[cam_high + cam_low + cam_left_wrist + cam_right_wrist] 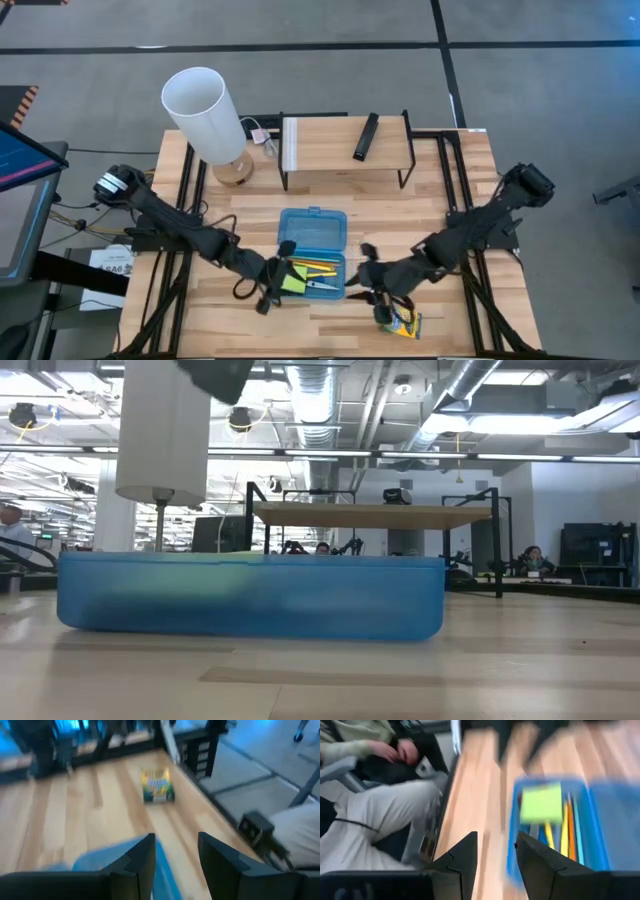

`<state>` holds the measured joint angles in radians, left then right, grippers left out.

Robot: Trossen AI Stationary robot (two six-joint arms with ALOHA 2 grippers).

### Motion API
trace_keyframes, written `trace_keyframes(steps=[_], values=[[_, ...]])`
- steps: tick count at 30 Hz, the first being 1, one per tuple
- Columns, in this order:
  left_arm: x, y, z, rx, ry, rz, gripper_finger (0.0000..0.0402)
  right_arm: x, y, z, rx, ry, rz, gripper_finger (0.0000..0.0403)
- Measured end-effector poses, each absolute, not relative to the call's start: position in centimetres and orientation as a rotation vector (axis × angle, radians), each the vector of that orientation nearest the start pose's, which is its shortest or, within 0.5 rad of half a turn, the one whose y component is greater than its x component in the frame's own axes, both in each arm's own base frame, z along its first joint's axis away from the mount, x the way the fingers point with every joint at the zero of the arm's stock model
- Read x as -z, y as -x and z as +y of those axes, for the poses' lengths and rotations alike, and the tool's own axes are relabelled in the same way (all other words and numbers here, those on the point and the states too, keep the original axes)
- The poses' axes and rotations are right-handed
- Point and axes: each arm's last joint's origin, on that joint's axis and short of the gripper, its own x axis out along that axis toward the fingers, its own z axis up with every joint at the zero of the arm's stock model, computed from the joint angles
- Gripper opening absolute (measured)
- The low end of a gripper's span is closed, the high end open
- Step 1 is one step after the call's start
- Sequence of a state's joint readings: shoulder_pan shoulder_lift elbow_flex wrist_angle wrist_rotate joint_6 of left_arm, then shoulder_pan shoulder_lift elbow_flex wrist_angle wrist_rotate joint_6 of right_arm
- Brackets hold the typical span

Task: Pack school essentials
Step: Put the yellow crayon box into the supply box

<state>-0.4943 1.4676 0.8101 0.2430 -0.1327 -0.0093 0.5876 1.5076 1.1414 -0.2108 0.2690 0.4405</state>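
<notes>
While the low view is partly filled by the blue case [250,597], whose wall blurs everything inside it, the high view shows its contents: a lime-green sticky-note pad [292,283] at the left end, yellow, orange and teal pencils [318,268] lying lengthwise, and scissors [322,285] only partly made out beside them. The case lies open in the middle of the wooden table [460,190], lid toward the far side.

The left gripper [272,292] hangs at the case's near-left corner, just beside the pad; its wrist view shows the two fingers apart with nothing between them. The right gripper [372,293] sits just right of the case, its jaws also parted and empty in its own wrist view, where the pad [541,802] appears blurred.

The crayon box [403,322] lies near the table's near edge, right of centre, partly covered by the right arm; printing on its face [157,784] is too smeared to read.

Bare wood lies left of the case and at the far right. A white lamp [205,113] and a small shelf [340,140] carrying a black remote [366,136] take up the far side. A seated person's legs [375,835] show beyond the table edge.
</notes>
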Motion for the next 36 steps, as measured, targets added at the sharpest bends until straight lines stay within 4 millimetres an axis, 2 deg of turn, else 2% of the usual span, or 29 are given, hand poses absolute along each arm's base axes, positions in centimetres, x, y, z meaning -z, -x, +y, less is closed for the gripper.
trace_keyframes(steps=[5,9,14,20,36], values=[[-21.1,-28.7,-16.0,0.384,-0.146,0.324,0.0128,-27.2,-25.5,18.8,-0.080,-0.325,0.783,0.0154],[-20.3,-29.3,-16.2,0.387,-0.136,0.315,0.0128,-25.3,-24.6,20.1,-0.051,-0.379,0.931,0.0155],[-20.3,-29.2,-16.4,0.419,-0.114,0.315,0.0128,-23.6,-23.8,21.2,-0.050,-0.442,1.104,0.0165],[-20.4,-29.1,-16.6,0.437,-0.115,0.308,0.0128,-22.1,-23.7,22.3,-0.066,-0.448,1.181,0.0202],[-20.1,-29.0,-16.6,0.457,-0.115,0.338,0.0128,-18.9,-25.4,22.3,-0.088,-0.513,1.363,0.0317]])
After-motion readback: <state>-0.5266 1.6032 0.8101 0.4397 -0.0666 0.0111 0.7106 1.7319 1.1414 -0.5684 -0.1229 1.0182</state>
